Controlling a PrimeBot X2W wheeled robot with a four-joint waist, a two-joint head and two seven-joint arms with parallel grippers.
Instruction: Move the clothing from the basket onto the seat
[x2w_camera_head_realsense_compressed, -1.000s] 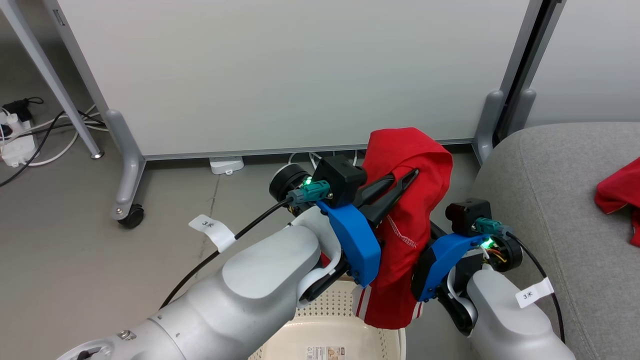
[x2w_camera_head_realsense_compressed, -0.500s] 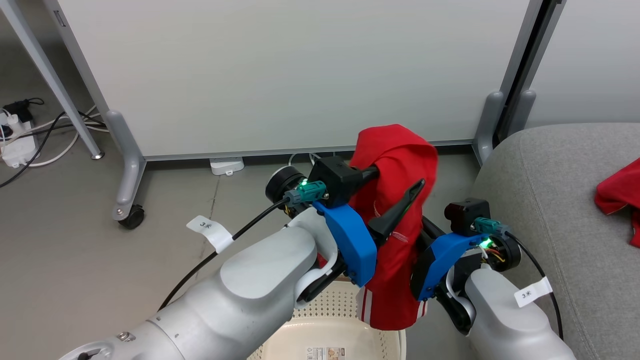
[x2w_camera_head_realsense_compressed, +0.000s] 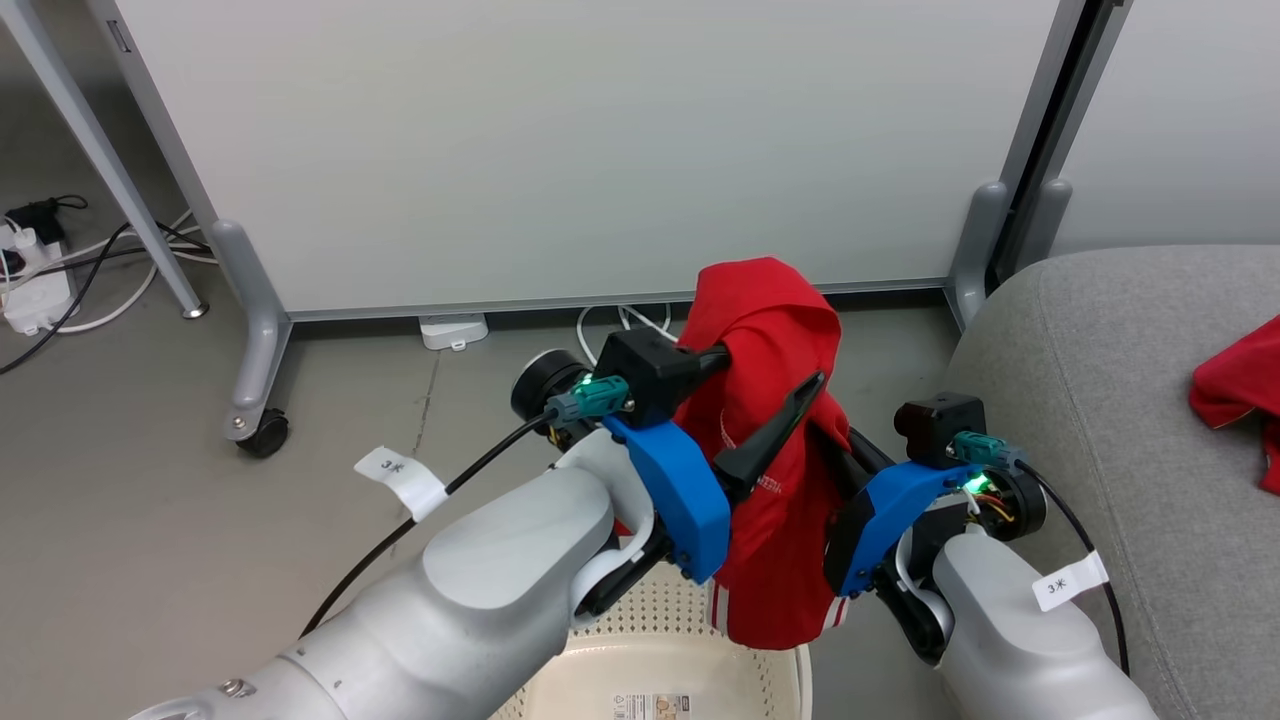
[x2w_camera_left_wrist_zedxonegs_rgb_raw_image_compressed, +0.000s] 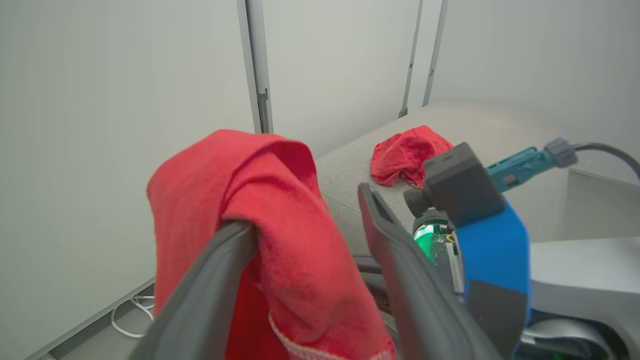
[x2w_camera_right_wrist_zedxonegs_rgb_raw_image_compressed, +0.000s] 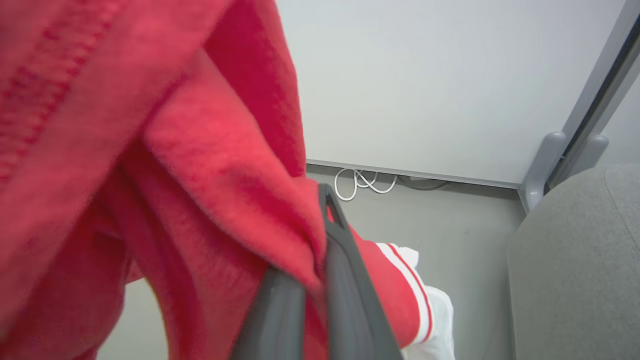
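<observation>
Against the head view of a second ago, the left pincer (x2w_camera_head_realsense_compressed: 775, 365) has released: its two dark fingers, then pressed together on the cloth, now stand wide apart, and the arm has drifted a little toward the lower left of the frame, the peak of the cloth shifting left with it. The right pincer (x2w_camera_right_wrist_zedxonegs_rgb_raw_image_compressed: 307, 260) has stayed clenched on the red garment (x2w_camera_head_realsense_compressed: 770, 320), with a bunch of cloth nipped between its fingers in the right wrist view. The second red garment (x2w_camera_head_realsense_compressed: 1240, 390) lies as before at the right edge of the head view. The held garment hangs in the middle of the head view, above the far rim of the basket (x2w_camera_head_realsense_compressed: 660, 610) at the bottom edge, and left of the seat (x2w_camera_head_realsense_compressed: 1090, 400). In the left wrist view one fold is draped over the left finger (x2w_camera_left_wrist_zedxonegs_rgb_raw_image_compressed: 210, 280), while the other finger (x2w_camera_left_wrist_zedxonegs_rgb_raw_image_compressed: 400, 260) stands bare beside the cloth. The fabric is bright red and soft, humped at the top and falling in loose folds; white stitching runs along one seam, small lettering shows near the middle, and white stripe trim edges its lowest hem. The second garment is crumpled on the light-grey seat cushion, well apart from the basket
</observation>
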